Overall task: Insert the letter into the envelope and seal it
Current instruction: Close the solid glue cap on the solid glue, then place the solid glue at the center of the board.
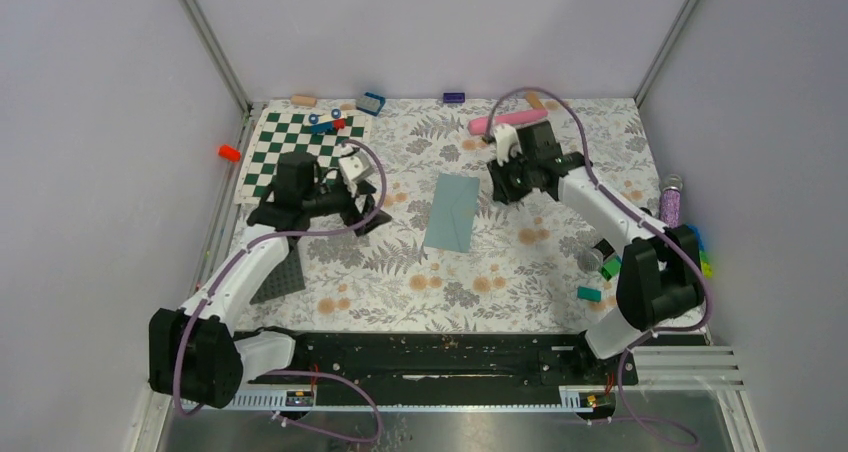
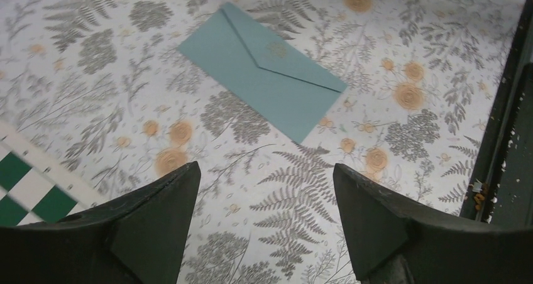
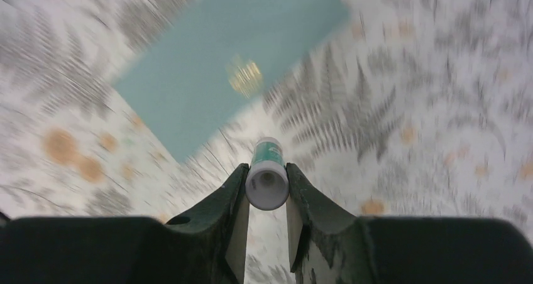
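While envelope (image 1: 452, 212) lies on floral cloth (image 1: 480, 284) within lilac walls (image 1: 440, 27), left claw (image 2: 264, 174) wide, right claw (image 3: 266, 169) grips tube (image 3: 267, 185).

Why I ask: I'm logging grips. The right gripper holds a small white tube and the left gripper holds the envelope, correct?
Not quite. The left gripper is open and empty; the envelope lies flat ahead of it, untouched, as the left wrist view shows. The right gripper does hold the small white tube.
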